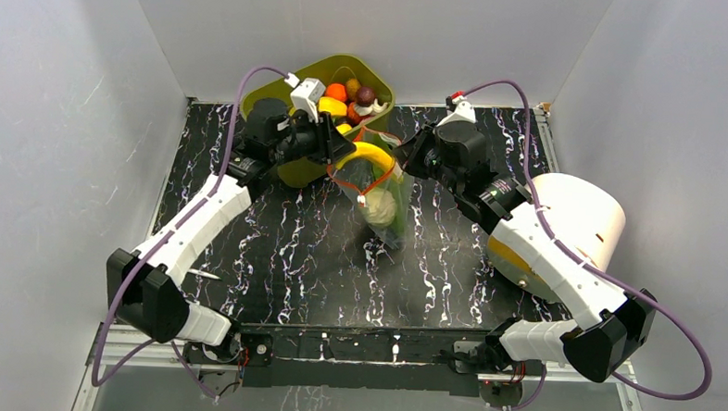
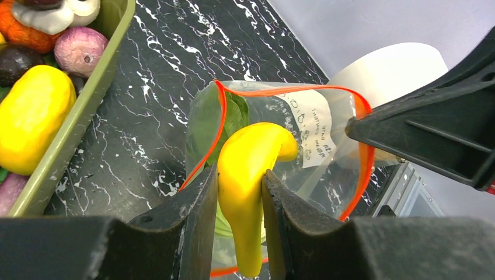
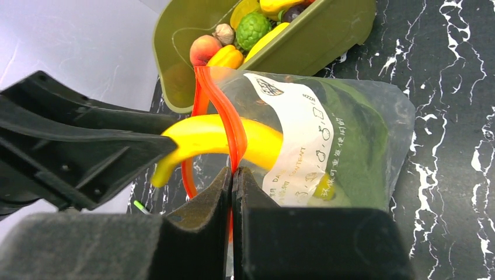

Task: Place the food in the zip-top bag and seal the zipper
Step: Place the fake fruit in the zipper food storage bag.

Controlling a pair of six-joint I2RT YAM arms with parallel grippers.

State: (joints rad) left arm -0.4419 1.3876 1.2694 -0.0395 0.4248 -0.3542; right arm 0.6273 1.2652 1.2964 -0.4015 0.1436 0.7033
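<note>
Left jaws clamp the rigid, slick banana (image 2: 248, 169) near one end; right jaws pinch the zipper (image 3: 226, 119) of the flimsy zip-top bag (image 3: 362, 116), likely its firmest hold.

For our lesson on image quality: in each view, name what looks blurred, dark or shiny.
Top view: even light, table sharp, bag slightly smeared. Left wrist view: banana crisp and bright, left gripper holding it dark, soft-edged. Right wrist view: right gripper nearly black, mild sheen on the bag.

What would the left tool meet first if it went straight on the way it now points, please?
Probably the open mouth of the clear bag: the left tool, gripping the banana, points into it. Depth is hard to judge.
</note>
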